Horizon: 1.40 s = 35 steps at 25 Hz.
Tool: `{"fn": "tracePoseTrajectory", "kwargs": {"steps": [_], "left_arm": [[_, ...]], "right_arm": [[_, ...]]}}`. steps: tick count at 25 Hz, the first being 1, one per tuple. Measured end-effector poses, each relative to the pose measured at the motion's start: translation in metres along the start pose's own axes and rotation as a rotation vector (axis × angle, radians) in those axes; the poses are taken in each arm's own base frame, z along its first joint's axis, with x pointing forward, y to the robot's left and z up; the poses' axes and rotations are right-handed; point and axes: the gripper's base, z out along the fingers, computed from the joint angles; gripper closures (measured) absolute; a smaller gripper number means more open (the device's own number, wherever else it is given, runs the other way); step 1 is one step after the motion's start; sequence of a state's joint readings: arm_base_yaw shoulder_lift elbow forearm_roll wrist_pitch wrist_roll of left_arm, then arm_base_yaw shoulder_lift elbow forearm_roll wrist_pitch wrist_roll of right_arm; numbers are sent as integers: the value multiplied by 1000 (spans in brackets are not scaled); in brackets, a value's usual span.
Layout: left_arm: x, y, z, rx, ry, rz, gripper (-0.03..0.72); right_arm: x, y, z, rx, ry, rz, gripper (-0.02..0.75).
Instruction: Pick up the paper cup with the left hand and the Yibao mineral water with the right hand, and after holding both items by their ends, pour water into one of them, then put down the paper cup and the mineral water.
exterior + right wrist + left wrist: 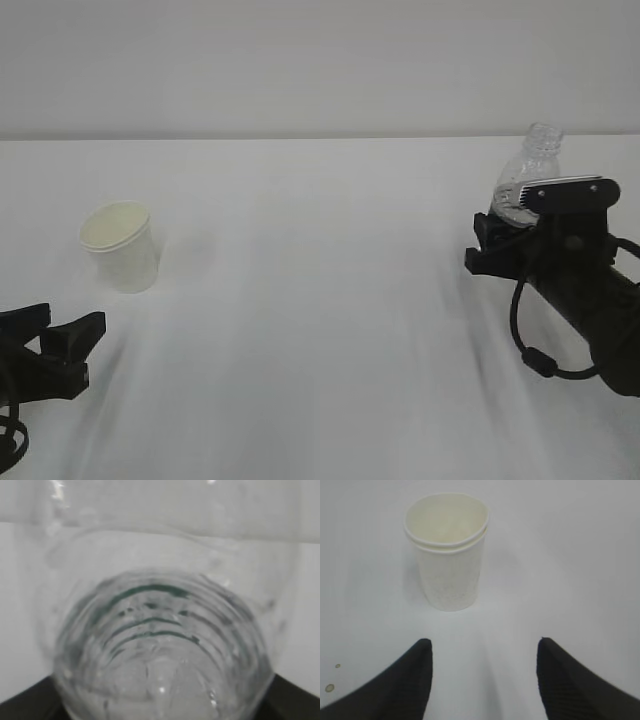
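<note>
Here we saw a small white tapered paper cup (121, 246) standing upright on the plain white table (320, 330), toward the left side in the exterior view. Its rim showed a doubled line and its inside looked cream. Our left gripper (62, 345), a black arm end low at the left edge, sat on the near side of the cup and clear of it. In the left wrist view the two black ribbed fingers (405, 680) stood well apart with bare table between them, and the cup (447, 555) stood ahead of the gap, untouched. Two small specks (330, 687) lay on the table by the left finger.

On the right of the exterior view, we saw a small clear ribbed plastic bottle (530, 165) with a capless narrow neck, tilted a little to the right, its neck rising above the grey rectangular plate (563, 192) on our right gripper (500, 245). Black cables (535, 345) looped beneath that arm. In the right wrist view the bottle (160, 645) filled nearly the whole picture, green lines showing through its ribbed wall, with black finger parts (287, 697) just visible at both lower corners. The jaws stood spread around the bottle's lower body, apparently gripping it; whether its base rested on the table, we could not tell
</note>
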<state>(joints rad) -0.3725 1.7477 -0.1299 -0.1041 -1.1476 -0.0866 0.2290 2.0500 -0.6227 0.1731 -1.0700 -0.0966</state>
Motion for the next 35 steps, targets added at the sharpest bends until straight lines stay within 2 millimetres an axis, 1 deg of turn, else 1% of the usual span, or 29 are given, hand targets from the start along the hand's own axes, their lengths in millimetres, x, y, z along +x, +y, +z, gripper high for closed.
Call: {"fn": "tracePoseTrajectory", "kwargs": {"steps": [11, 13, 16, 19, 27, 35], "left_arm": [[0, 0, 0, 2, 0, 1, 216], [0, 0, 0, 2, 2, 3, 184], [4, 0, 3, -1, 22, 9, 92], [9, 0, 8, -3, 45, 13, 59], [-1, -2, 26, -7, -3, 6, 61], [8, -3, 48, -11, 27, 12, 76]], "right_arm": [[5, -2, -15, -1, 27, -11, 251], [2, -3, -18, -1, 18, -10, 251], [-3, -3, -21, 0, 1, -7, 251], [-7, -4, -23, 0, -11, -6, 251], [-6, -3, -26, -11, -8, -13, 251], [-6, -3, -26, -13, -8, -13, 251]]}}
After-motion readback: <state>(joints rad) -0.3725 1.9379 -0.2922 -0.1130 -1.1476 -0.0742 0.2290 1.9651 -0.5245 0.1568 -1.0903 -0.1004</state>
